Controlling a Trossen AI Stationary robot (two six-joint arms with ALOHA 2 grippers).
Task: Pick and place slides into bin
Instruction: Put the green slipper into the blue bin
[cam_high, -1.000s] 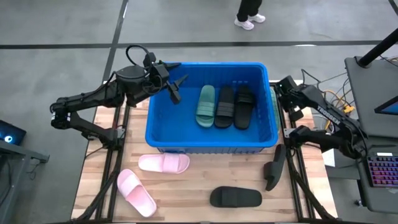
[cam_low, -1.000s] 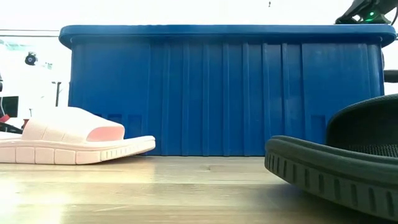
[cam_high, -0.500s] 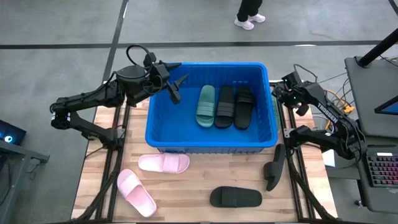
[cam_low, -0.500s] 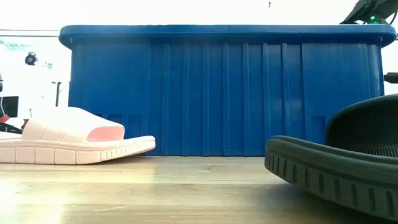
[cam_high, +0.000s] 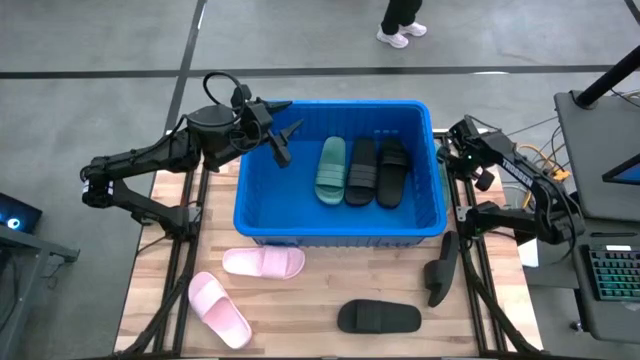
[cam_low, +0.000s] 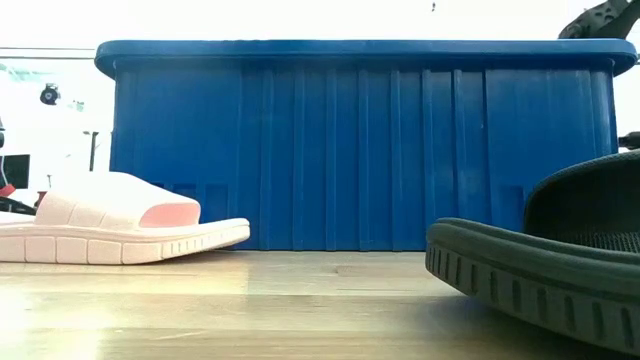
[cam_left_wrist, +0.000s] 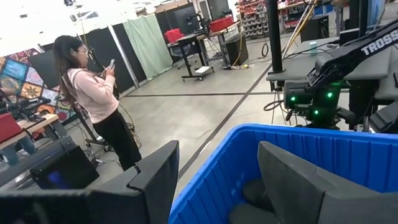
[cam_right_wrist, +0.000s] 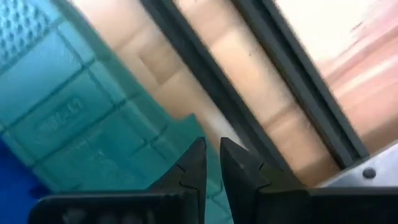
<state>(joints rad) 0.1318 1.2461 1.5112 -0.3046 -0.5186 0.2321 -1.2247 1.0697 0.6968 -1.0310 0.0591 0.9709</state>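
The blue bin (cam_high: 338, 222) stands mid-table and holds a sage green slide (cam_high: 331, 170) and two black slides (cam_high: 378, 171) lying flat. Two light pink slides (cam_high: 262, 262) (cam_high: 219, 310) and a black slide (cam_high: 378, 317) lie on the table in front of it. My left gripper (cam_high: 283, 140) (cam_left_wrist: 216, 149) hovers open and empty over the bin's far left corner. My right gripper (cam_high: 450, 150) (cam_right_wrist: 211, 146) is shut beside the bin's right wall. It points down at a greenish ribbed slide (cam_right_wrist: 74, 118) wedged there (cam_high: 441, 172). My right gripper points down at the greenish slide beside the bin's right wall. I cannot tell whether its shut fingertips (cam_right_wrist: 194, 155) touch the slide.
A dark long object (cam_high: 440, 268) lies at the table's right edge, in front of the bin. The table's metal frame rail (cam_right_wrist: 261, 93) runs right beside my right gripper. A person (cam_left_wrist: 93, 99) stands in the room beyond the table.
My right gripper has shifted slightly beside the bin's right rim and turned a little. My left arm and all the slides have kept still.
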